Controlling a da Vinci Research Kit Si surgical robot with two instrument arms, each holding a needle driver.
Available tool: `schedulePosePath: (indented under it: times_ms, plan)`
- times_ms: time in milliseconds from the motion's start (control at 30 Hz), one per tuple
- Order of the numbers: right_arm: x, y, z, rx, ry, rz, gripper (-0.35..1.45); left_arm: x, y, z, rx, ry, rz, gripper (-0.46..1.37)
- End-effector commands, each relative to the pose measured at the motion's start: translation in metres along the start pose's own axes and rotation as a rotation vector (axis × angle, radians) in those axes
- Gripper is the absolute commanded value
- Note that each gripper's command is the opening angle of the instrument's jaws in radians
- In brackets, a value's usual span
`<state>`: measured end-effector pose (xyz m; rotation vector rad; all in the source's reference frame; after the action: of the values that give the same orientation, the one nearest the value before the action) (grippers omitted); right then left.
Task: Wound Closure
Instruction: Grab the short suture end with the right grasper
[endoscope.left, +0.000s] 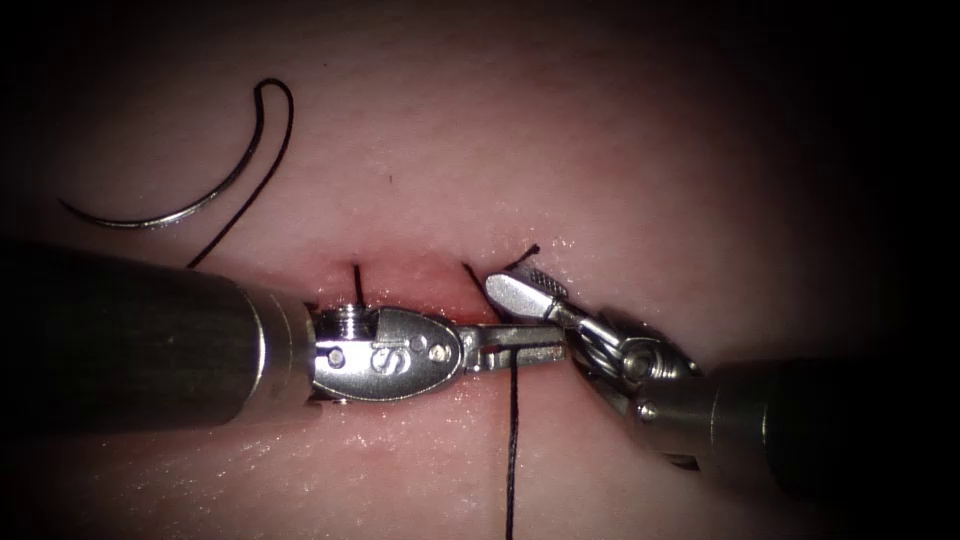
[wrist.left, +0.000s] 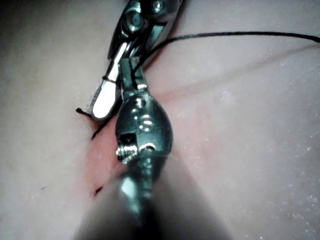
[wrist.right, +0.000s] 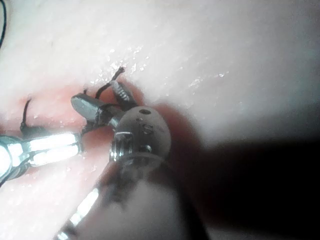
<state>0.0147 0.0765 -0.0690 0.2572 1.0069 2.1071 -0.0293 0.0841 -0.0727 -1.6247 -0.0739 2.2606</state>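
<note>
The curved needle (endoscope.left: 190, 190) lies free on the tissue (endoscope.left: 620, 150), well away from both hands, up and to the left of the cut (endoscope.left: 420, 275), not in the tissue and held by nobody; its thread (endoscope.left: 245, 190) trails back down toward the left shaft. The left hand (endoscope.left: 520, 345) looks clenched on the dark thread strand (endoscope.left: 512, 440) that hangs down from its tips. The right hand (endoscope.left: 525, 290) stands parted just above those tips, grasping nothing that I can make out, with a short cut end (endoscope.left: 525, 252) right beside its upper blade. Two stitch ends (endoscope.left: 357, 282) stand up out of the cut. I'd worry about the crowding: the hands nearly touch, so a tug could slip the strand or tear the wet tissue edge.
</note>
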Motion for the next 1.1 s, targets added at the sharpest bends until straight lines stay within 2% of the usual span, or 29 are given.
schedulePosePath:
  times_ms: [33,333,700,800,933,967,1000,1067,1100]
  plan:
    - [0.0000,0.0000,0.0002,0.000,0.003,0.000,1.02,0.0000,0.0000,-0.0001,-0.009,0.000,0.001,-0.35]
    - [-0.0008,-0.0013,0.0020,0.002,-0.012,0.005,0.81,0.0001,0.0004,-0.0001,-0.011,0.000,0.001,-0.35]
    - [-0.0007,-0.0012,0.0027,-0.017,-0.010,-0.007,0.63,0.0001,0.0008,-0.0001,-0.016,-0.001,0.003,-0.35]
    - [-0.0008,-0.0014,0.0029,-0.030,0.002,-0.017,0.38,0.0000,0.0009,0.0000,-0.021,0.000,0.005,-0.35]
    - [-0.0010,-0.0018,0.0032,-0.035,0.006,-0.027,0.20,0.0001,0.0011,0.0002,-0.023,-0.002,0.006,-0.35]
    - [-0.0010,-0.0019,0.0034,-0.039,0.006,-0.038,0.05,0.0001,0.0012,0.0002,-0.025,-0.005,0.006,-0.35]
    - [-0.0010,-0.0020,0.0034,-0.040,0.007,-0.038,-0.02,0.0001,0.0012,0.0003,-0.025,-0.005,0.006,-0.35]
    - [-0.0010,-0.0022,0.0035,-0.042,0.007,-0.037,-0.35,0.0001,0.0013,0.0003,-0.028,-0.007,0.007,-0.35]
    - [-0.0010,-0.0022,0.0035,-0.044,0.005,-0.037,-0.35,0.0001,0.0013,0.0003,-0.028,-0.007,0.007,-0.35]
